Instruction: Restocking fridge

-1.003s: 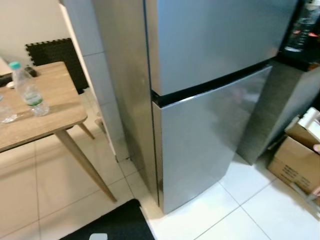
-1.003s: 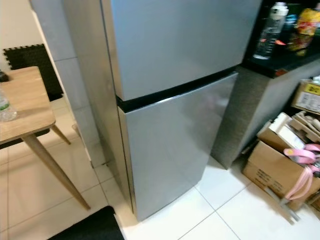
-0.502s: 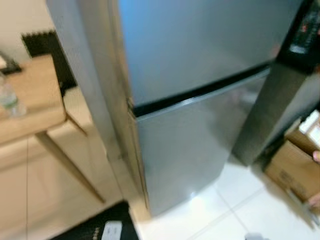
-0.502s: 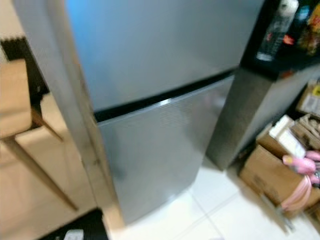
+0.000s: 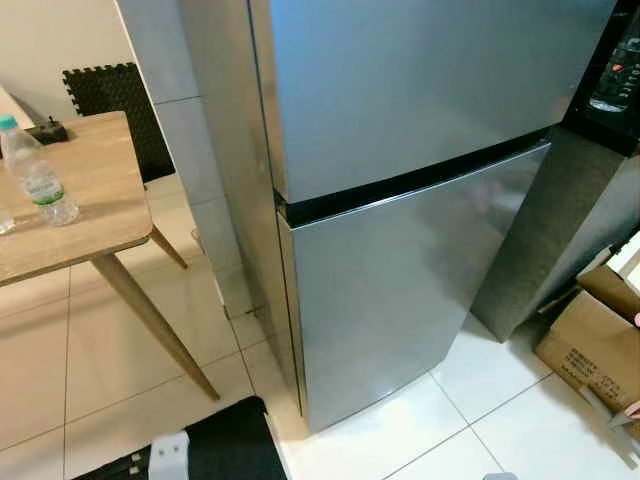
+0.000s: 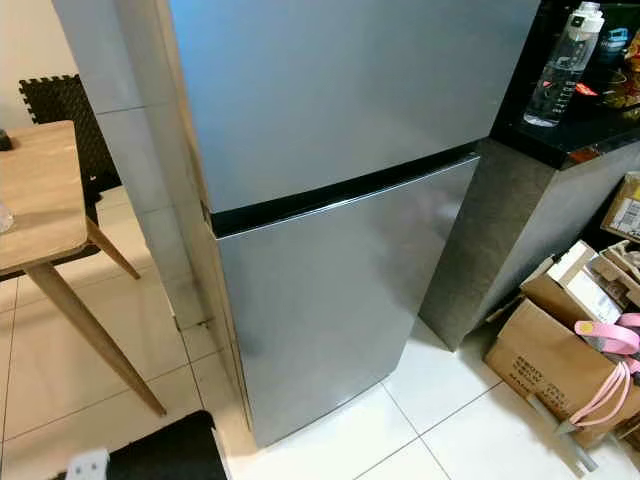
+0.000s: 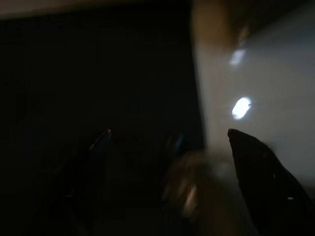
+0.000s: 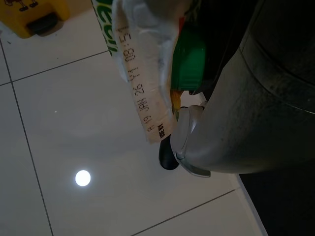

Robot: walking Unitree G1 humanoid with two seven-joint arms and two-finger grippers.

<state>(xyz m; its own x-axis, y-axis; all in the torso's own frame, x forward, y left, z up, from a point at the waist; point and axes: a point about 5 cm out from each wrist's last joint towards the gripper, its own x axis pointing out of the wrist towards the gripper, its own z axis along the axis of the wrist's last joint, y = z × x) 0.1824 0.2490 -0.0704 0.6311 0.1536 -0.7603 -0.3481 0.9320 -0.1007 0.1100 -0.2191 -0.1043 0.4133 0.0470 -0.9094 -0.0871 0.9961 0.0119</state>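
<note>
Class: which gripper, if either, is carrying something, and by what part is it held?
The right gripper seems to carry a sealed food packet with a printed date on its crimped end. The fingers are hidden, so where they grip cannot be told. The left wrist view is too dark to judge.

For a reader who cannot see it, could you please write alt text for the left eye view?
A closed two-door steel fridge fills the middle. To its left a wooden table holds a water bottle; cardboard boxes sit on the tiled floor to its right.
</note>
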